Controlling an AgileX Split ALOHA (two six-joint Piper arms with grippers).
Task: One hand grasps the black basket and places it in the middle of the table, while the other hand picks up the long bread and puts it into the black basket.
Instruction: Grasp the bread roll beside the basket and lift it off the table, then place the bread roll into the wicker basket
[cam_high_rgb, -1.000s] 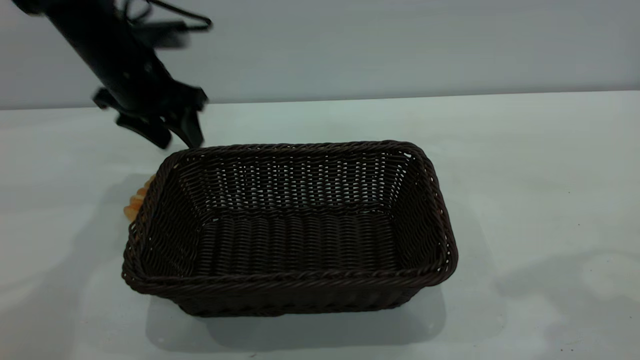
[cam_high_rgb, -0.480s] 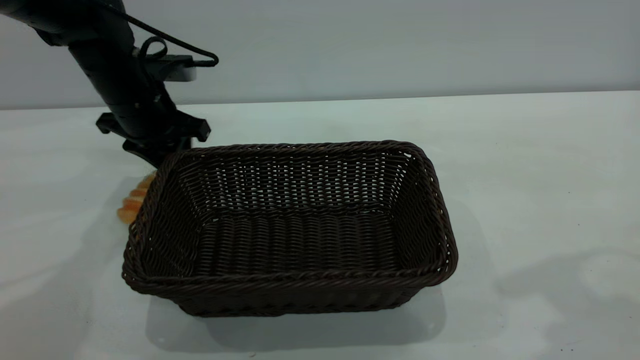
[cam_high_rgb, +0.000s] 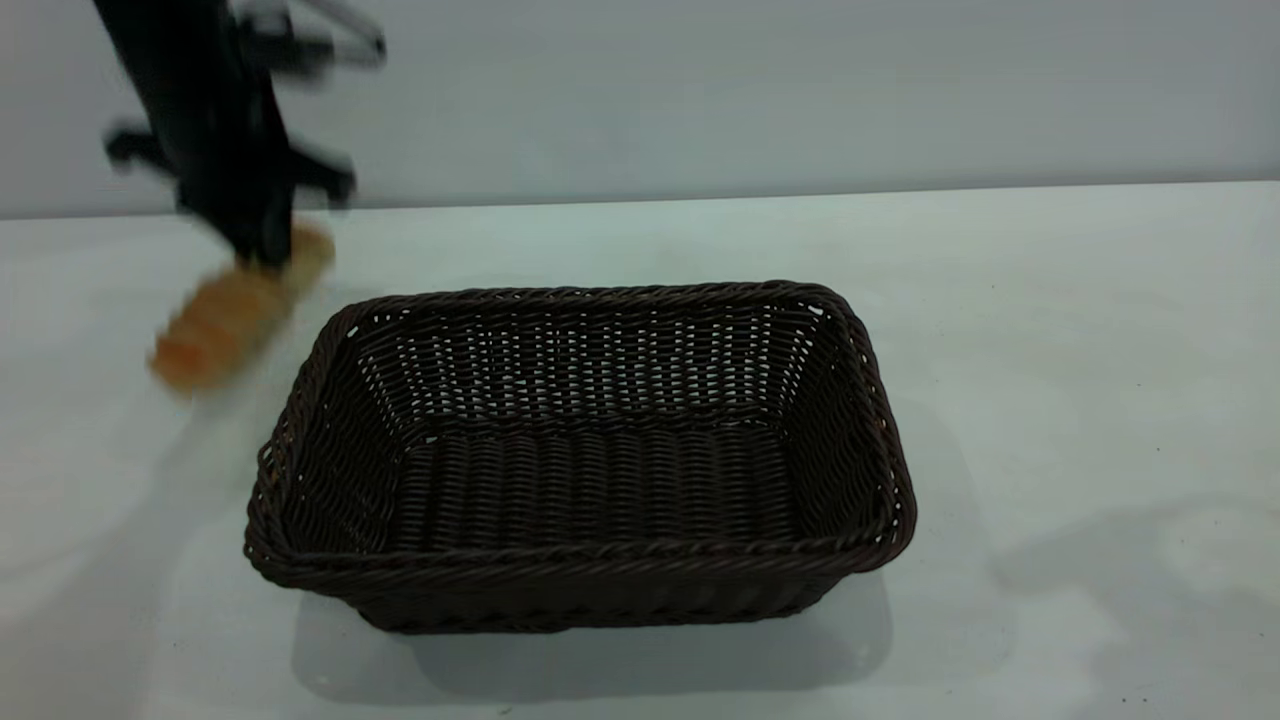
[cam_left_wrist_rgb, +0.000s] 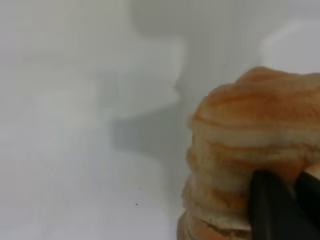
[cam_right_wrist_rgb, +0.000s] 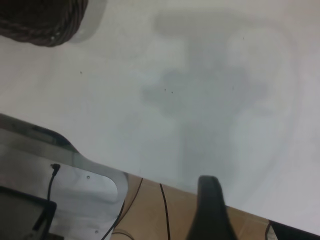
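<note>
The left arm comes down steeply from the upper edge of the exterior view, at about ten o'clock from the basket, its forearm close to upright and the wrist pointing down. The left pincer is closed on the bread, gripping it near its upper end. The bread hangs clear of the worktop, tilted, with its free end dropping away toward seven o'clock. It is outside the basket, just beyond the rim's far left corner and not touching it.

In the left wrist view the bread fills the right side, its pale ridges crossing the orange crust, and two black fingertips press on its lower part. Bare worktop lies below it, with the arm's shadow across it.

The basket sits upright near the middle of the worktop, its long sides running from nine to three o'clock, its inside holding nothing.

The right arm is out of the exterior view. Its wrist view looks down on the worktop near the edge, with a corner of the basket at the frame's border. Only one dark finger of the right pincer shows, but the pincer is open.
</note>
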